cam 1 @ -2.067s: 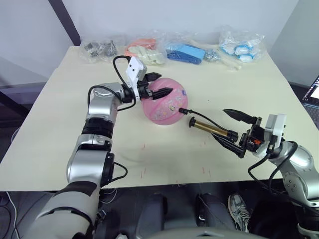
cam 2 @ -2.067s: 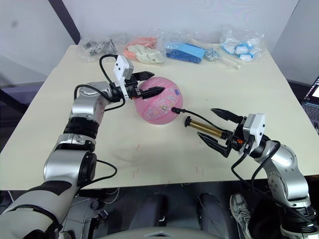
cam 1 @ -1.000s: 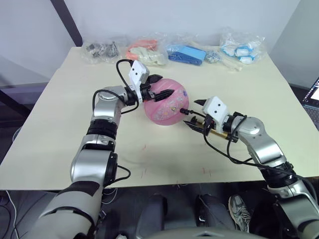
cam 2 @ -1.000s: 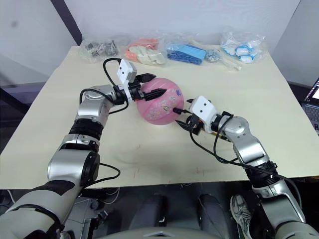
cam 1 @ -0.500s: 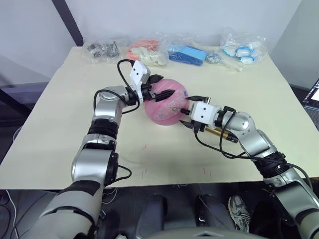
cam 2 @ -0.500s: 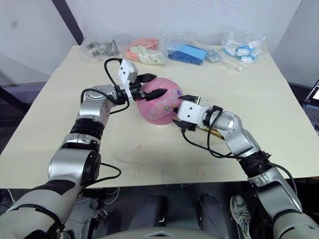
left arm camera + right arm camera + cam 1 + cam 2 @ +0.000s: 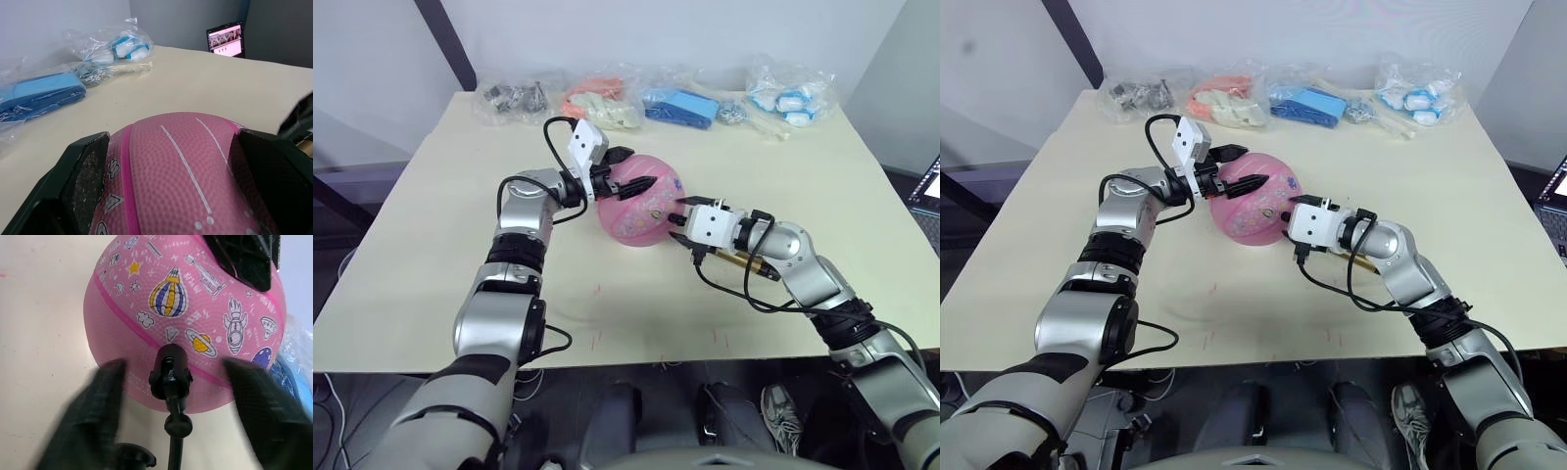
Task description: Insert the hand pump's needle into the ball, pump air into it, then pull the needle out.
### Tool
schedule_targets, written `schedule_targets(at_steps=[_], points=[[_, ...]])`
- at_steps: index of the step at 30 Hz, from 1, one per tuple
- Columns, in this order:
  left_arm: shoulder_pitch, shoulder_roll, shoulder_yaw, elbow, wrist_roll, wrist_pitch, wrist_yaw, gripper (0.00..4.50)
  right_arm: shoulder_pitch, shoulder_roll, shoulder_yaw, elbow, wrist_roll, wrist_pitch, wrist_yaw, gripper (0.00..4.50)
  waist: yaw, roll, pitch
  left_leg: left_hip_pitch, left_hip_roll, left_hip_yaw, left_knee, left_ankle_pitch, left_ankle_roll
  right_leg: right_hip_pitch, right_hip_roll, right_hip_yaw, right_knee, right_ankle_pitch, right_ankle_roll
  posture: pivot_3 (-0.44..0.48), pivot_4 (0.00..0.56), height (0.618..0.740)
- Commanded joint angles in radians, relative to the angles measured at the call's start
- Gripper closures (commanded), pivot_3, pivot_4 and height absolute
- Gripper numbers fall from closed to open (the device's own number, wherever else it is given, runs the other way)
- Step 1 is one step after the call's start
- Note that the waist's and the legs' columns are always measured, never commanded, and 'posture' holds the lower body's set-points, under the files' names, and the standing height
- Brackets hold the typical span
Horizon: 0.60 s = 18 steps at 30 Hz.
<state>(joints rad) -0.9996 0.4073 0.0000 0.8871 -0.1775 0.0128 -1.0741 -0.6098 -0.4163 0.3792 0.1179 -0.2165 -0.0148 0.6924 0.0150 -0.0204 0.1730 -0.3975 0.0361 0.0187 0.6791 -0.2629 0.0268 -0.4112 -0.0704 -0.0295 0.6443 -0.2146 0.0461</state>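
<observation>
While the right gripper [image 7: 168, 396] is still partly open beside the ball, its two fingers are closing in on either side of the black fitting [image 7: 169, 371] at the hose tip, which is sitting against the near side of the ball [image 7: 188, 323]; the needle itself is too thin to make out, so it may already be seated in the valve, though that cannot be confirmed. Nearest the robot, the hand pump [image 7: 739, 261] is lying on the table [image 7: 431, 245] just behind the right wrist, its long axis running away from the ball toward the robot's right, with the thin black hose [image 7: 174, 450] leading forward from it to the fitting. Ahead of the right gripper, the fitting is standing square between the fingers and pointing straight at the ball, so the right arm is the nearer one for closing on it, and any push should follow that same line into the ball. Beyond, the left gripper [image 7: 628, 170] is straddling the ball's far upper side, its fingers [image 7: 85, 171] pressing the pink rubber on both flanks and steadying it. Farthest off, plastic bags [image 7: 685, 100] are lining the table's far edge.
</observation>
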Motion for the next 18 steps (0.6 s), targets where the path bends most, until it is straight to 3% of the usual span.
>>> schedule_targets(at_steps=[1, 2, 6, 8, 18], points=[[0.032, -0.016, -0.045, 0.053, 0.052, 0.021, -0.010, 0.00, -0.014, 0.002, -0.013, -0.013, -0.012, -0.028, -0.010, 3.30, 0.000, 0.000, 0.000, 0.000, 0.000, 0.000, 0.000, 0.000, 0.000, 0.000, 0.000, 0.000, 0.000, 0.000, 0.000, 0.000, 0.150, 0.740], [0.032, -0.016, -0.045, 0.052, 0.052, 0.021, -0.011, 0.00, -0.015, 0.001, -0.013, -0.010, -0.017, -0.032, -0.011, 3.67, 0.000, 0.000, 0.000, 0.000, 0.000, 0.000, 0.000, 0.000, 0.000, 0.000, 0.000, 0.000, 0.000, 0.000, 0.000, 0.000, 0.150, 0.740], [0.034, -0.016, -0.045, 0.053, 0.051, 0.020, -0.011, 0.00, -0.019, 0.005, -0.021, -0.003, -0.018, -0.043, -0.015, 3.67, 0.000, 0.000, 0.000, 0.000, 0.000, 0.000, 0.000, 0.000, 0.000, 0.000, 0.000, 0.000, 0.000, 0.000, 0.000, 0.000, 0.150, 0.740], [0.036, -0.017, -0.045, 0.053, 0.052, 0.019, -0.010, 0.00, -0.020, 0.004, -0.022, 0.000, -0.020, -0.048, -0.016, 4.09, 0.000, 0.000, 0.000, 0.000, 0.000, 0.000, 0.000, 0.000, 0.000, 0.000, 0.000, 0.000, 0.000, 0.000, 0.000, 0.000, 0.150, 0.740], [0.069, -0.024, -0.088, 0.052, 0.131, -0.068, 0.063, 0.00, 0.014, -0.012, -0.058, 0.001, -0.010, -0.082, -0.041, 4.09, 0.001, 0.000, 0.000, 0.000, 0.000, 0.000, 0.000, 0.000, 0.000, 0.000, 0.000, 0.000, 0.000, 0.000, 0.000, 0.000, 0.150, 0.740]])
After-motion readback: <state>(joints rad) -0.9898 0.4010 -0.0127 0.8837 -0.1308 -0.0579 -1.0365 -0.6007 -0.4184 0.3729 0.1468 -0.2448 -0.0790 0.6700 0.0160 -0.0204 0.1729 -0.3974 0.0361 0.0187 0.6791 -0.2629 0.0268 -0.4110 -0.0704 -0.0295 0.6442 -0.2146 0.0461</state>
